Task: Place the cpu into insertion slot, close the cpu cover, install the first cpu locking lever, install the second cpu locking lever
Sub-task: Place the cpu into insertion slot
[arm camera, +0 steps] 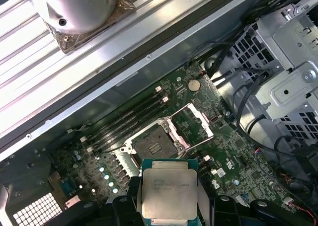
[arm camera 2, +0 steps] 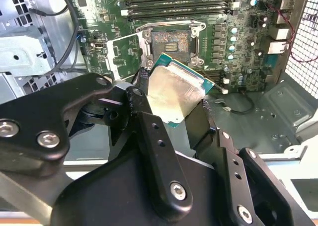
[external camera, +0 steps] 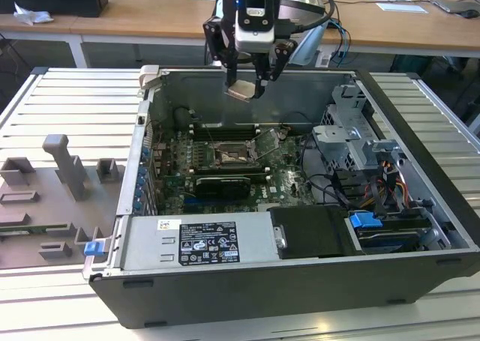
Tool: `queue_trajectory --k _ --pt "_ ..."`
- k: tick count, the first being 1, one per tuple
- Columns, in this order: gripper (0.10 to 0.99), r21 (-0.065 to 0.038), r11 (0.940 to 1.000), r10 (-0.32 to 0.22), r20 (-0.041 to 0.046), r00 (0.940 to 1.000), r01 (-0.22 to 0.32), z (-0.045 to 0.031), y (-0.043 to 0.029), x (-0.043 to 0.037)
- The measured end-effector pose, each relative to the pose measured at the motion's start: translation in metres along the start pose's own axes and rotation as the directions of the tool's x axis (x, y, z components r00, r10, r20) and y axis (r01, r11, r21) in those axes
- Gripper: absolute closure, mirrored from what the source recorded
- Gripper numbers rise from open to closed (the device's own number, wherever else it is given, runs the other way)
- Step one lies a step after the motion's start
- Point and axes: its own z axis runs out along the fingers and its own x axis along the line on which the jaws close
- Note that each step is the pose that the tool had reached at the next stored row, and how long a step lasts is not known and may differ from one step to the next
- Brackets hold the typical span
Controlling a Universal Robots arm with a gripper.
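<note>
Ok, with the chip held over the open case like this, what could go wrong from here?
1. The cpu looks tilted in the tool above the case; lowered like that, it could land crooked in the insertion slot and harm its contacts.
2. The raised cpu cover stands right beside the slot, so the chip's edge might catch it.

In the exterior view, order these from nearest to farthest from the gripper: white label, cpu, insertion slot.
1. cpu, held by the gripper.
2. insertion slot, on the board below it.
3. white label, on the grey box nearest the camera.
</note>
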Motion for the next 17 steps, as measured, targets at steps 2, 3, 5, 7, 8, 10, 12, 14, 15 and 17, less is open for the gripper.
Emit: queue_trajectory --k 2,3,5,7,8,10,12,14,15,17 --pt "0.549 0.000 0.9999 0.011 0.0010 0.9999 -0.011 0.0000 0.0000 0.0000" --pt "0.549 0.000 0.9998 0.018 0.0016 0.9998 -0.018 0.0001 0.0000 0.0000" --pt "0.549 -0.001 0.9996 0.029 0.0025 0.9996 -0.029 0.0001 0.0000 0.0000" --pt "0.549 -0.001 0.9991 0.043 0.0037 0.9991 -0.043 0.0001 0.0000 0.0000" --pt "0.549 -0.001 0.9987 0.050 0.0043 0.9987 -0.050 0.0001 0.0000 0.0000" --pt "0.549 -0.001 0.9983 0.058 0.0051 0.9983 -0.058 0.0001 0.0000 0.0000" --pt "0.549 -0.002 0.9976 0.069 0.0060 0.9976 -0.069 0.0002 0.0000 0.0000" --pt "0.549 -0.002 0.9960 0.089 0.0077 0.9960 -0.089 0.0003 0.0000 0.0000" --pt "0.549 -0.002 0.9950 0.100 0.0086 0.9949 -0.100 0.0003 0.0000 0.0000" --pt "0.549 -0.003 0.9899 0.142 0.0122 0.9898 -0.142 0.0007 -0.0001 0.0000"
